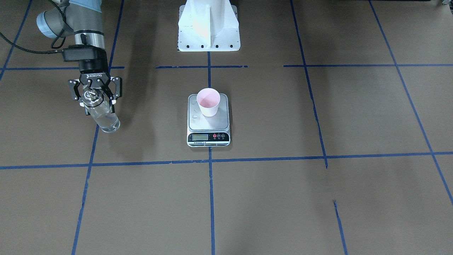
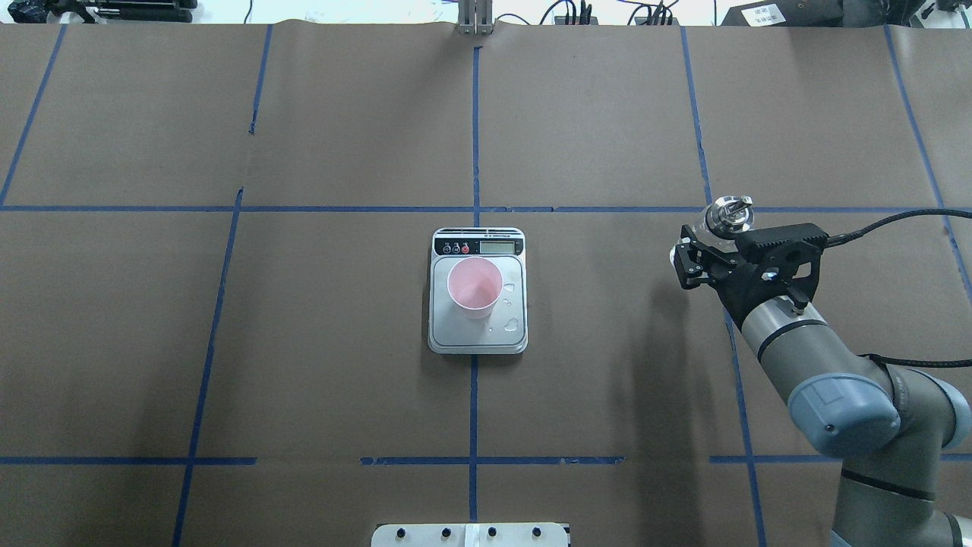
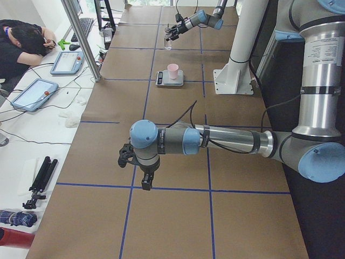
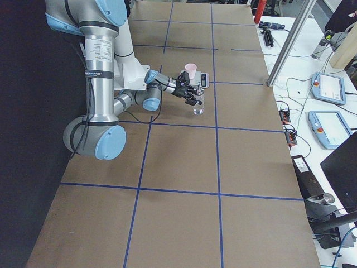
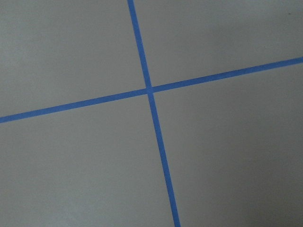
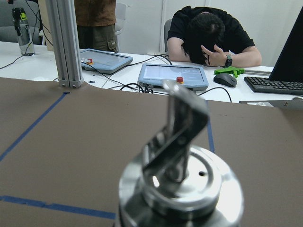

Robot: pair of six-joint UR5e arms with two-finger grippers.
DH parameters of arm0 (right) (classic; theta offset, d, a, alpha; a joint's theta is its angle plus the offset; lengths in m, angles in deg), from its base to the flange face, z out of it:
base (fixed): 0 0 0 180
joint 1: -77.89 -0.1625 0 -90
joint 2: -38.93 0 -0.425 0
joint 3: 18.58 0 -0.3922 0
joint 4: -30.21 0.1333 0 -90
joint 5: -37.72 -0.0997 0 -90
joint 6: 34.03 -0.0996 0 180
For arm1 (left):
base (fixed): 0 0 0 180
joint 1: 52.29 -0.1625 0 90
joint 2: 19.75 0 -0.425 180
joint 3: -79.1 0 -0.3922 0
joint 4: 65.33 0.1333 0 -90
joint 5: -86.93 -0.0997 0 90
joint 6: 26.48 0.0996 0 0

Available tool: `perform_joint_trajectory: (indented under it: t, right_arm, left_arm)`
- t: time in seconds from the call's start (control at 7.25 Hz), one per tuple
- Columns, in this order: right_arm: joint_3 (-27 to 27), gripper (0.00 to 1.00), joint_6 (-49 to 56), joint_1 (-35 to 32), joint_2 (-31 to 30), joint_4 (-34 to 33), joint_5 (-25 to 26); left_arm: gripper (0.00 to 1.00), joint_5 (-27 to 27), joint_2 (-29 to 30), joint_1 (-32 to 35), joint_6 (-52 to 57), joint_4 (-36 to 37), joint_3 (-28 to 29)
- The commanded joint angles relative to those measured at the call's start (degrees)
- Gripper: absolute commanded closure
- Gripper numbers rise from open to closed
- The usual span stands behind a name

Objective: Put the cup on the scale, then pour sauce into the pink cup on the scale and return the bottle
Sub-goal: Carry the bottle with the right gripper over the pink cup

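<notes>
Bottle [image 6: 180, 189]: upright, toward the surface's [image 2: 342, 365] right edge.
Right hand [image 1: 98, 104]: closed on the bottle's neck.
Cup [image 1: 208, 102]: on scale [image 1: 208, 122], mid-surface.
Left hand [image 3: 136, 168]: cannot tell how far open.

Bench [image 2: 342, 342], centre: scale [image 2: 478, 338], its display strip on the side away from the robot. On the scale's platform: cup [image 2: 474, 287], upright, with a few drops [image 2: 512, 325] on the platform to the cup's right. Behind the scale, on the robot's side: pedestal [image 1: 208, 28]. Well apart from the scale, on the robot's right: bottle [image 1: 104, 118], with the right gripper [image 1: 96, 101] beside it and its fingers [image 1: 112, 96] on either side of the bottle's upper part.
</notes>
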Motion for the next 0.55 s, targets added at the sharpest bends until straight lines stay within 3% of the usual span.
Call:
perform_joint_trajectory:
  t: [0.0, 0.14, 0.41]
  right_arm:
    - [-0.37, 1.00, 6.90, -1.59, 5.97, -0.81, 0.16]
    - [-0.46, 1.00, 7.63, -1.68, 7.40, -2.64, -0.10]
    - [-0.38, 1.00, 11.06, -3.26, 16.25, -19.97, -0.98]
  left_arm:
    - [0.00, -0.21, -0.69, 1.73, -0.76, -0.02, -0.95]
    - [0.00, -0.29, -0.86, 1.73, -0.76, -0.02, -1.04]
    - [0.00, -0.29, -1.30, 1.73, -0.76, -0.02, -1.13]
